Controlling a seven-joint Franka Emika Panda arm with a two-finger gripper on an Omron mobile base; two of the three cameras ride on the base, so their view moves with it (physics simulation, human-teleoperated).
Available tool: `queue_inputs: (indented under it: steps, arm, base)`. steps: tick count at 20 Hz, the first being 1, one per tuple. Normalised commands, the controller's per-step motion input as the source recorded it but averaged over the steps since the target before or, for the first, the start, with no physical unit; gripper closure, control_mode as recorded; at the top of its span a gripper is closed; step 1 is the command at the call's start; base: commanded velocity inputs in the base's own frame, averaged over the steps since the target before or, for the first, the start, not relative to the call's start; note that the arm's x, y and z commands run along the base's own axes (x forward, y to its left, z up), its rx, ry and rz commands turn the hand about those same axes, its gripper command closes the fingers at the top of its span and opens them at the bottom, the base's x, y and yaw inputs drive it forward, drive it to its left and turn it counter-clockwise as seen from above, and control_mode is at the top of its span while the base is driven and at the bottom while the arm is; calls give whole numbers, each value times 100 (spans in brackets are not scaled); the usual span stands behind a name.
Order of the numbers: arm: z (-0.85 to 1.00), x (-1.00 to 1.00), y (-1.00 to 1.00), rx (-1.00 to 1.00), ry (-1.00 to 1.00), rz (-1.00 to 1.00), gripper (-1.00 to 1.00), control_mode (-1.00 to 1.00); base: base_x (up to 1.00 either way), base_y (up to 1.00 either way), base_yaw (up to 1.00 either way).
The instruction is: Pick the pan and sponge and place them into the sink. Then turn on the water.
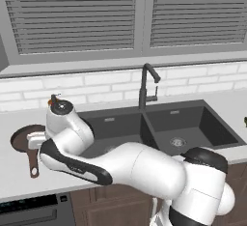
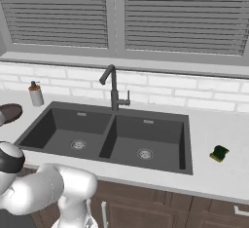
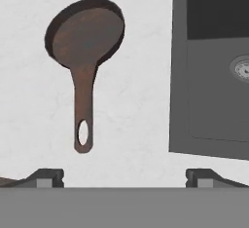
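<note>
The gripper [image 3: 124, 177] stands with its jaws spread to full width, and nothing lies between them. You can confirm this in the hand view, where the two dark fingertips [image 3: 48, 177] rise well apart with bare white countertop [image 3: 136, 100] between them. The gripper touches nothing.

Use the sink [image 1: 159, 123] as your landmark. The frying pan [image 3: 85, 42] rests flat on the countertop to the left of the sink, apart from its rim. Its handle [image 3: 83, 110] points back toward the hand, loop hole nearest the fingertips. The hand hangs above the handle end, and the handle lies left of the midline between the jaws. This arrangement suggests an approach for a grip on the handle, which is the narrow part the jaws can span.

The sponge [image 2: 219, 153] lies on the countertop to the right of the sink, about midway between the front edge and the back wall. Both basins are empty. The gooseneck faucet [image 2: 113, 88] stands behind the divider, and no water runs from it. A soap dispenser [image 2: 35, 93] stands at the back left corner of the sink.
</note>
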Motion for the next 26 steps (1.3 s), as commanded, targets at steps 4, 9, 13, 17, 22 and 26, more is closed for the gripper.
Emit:
queue_inputs:
  steps: [4,9,13,17,22,26]
  arm:
    - [-30,6,40,0,10,0,-100,-100]
    - [-28,5,36,-6,9,0,-100,-100]
    - [-35,13,18,-6,7,0,-100,-100]
    - [-36,17,16,-6,2,0,-100,-100]
    - [-35,27,19,-4,0,0,-100,-100]
    - [-31,41,31,-3,0,0,-100,-100]
  base:
    - [0,0,0]
    - [0,0,0]
    - [0,0,0]
    - [0,0,0]
    - [0,0,0]
    - [0,0,0]
